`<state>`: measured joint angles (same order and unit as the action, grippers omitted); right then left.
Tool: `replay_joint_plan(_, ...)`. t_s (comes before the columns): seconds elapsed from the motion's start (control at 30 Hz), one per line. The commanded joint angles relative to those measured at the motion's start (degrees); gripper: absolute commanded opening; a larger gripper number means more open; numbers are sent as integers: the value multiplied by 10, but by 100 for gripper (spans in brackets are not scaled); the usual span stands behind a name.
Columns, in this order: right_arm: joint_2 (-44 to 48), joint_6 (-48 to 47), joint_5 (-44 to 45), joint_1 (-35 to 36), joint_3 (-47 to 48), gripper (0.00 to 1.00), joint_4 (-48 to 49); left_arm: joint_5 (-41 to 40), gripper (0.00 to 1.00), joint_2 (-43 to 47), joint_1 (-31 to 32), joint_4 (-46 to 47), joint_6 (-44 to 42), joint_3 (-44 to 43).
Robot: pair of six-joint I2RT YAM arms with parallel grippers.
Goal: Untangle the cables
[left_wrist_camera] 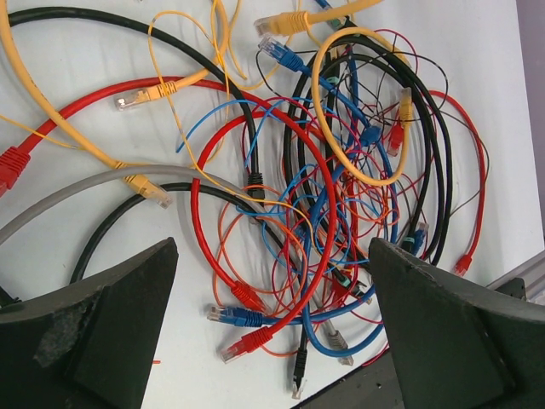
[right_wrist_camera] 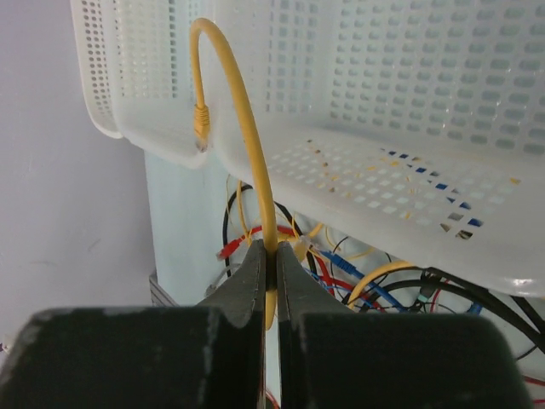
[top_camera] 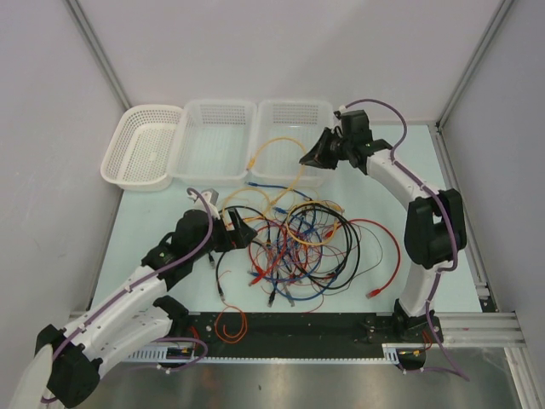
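Three baskets [top_camera: 220, 103]; right gripper [right_wrist_camera: 269, 252] tight on one yellow cable [right_wrist_camera: 243, 107]; left gripper [left_wrist_camera: 272, 247] agape over tangled cables [left_wrist_camera: 328, 213]

Pale green table [top_camera: 136, 220] boxed in by plain grey-white walls [top_camera: 281, 43] behind and on both sides. Aluminium posts [top_camera: 98, 51] at table's back corners, metal rail [top_camera: 477, 324] along table's near edge. Even, diffuse light.

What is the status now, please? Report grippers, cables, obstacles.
Left gripper open, facing the cable tangle. Right gripper shut on a yellow cable, raised beside the white basket. Tangle mostly knotted; yellow cable's lower end hangs free of it.
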<state>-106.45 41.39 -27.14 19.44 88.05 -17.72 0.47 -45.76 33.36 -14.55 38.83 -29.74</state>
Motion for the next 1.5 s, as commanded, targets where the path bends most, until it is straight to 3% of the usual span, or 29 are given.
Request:
replay_joint_plan(0.0, 65, -4, -7, 14, 3, 0, 11, 12, 100, 4, 1, 16, 8, 3)
replay_joint_plan(0.2, 86, 48, -55, -1, 16, 0, 53, 16, 100, 7, 1, 20, 9, 6)
replay_joint_plan(0.5, 43, 99, -48, -41, 56, 0, 123, 14, 99, 7, 1, 23, 5, 16)
replay_joint_plan(0.7, -48, 28, 50, -40, 190, 0, 32, 5, 100, -8, 1, 24, -2, 8)
replay_joint_plan(0.73, -63, 13, 63, -35, 214, 8, 12, 4, 100, -11, 1, 23, -5, 7)
replay_joint_plan(0.77, -95, -4, 100, -32, 249, 30, -44, 1, 100, -13, 1, 23, -6, 4)
replay_joint_plan(0.87, -129, -56, 177, -12, 340, 60, -125, -2, 100, -24, 1, 20, -9, -7)
replay_joint_plan(0.9, -126, -60, 190, -6, 344, 64, -130, -3, 100, -27, 1, 19, -10, -9)
replay_joint_plan(0.97, -111, -70, 225, 0, 326, 73, -123, -3, 99, -29, 1, 20, -12, -12)
replay_joint_plan(1.1, -42, -93, 290, 16, 273, 82, -115, -2, 99, -28, 0, 28, -14, -18)
replay_joint_plan(1.23, 95, -114, 313, 54, 166, 83, -83, 6, 100, -41, 2, 42, -19, -37)
replay_joint_plan(1.33, 208, -126, 321, 81, 22, 81, -29, 47, 98, -77, 6, 79, -14, -58)
replay_joint_plan(1.47, 308, -106, 347, 121, -137, 75, -35, 55, 95, -185, 42, 106, -14, -111)
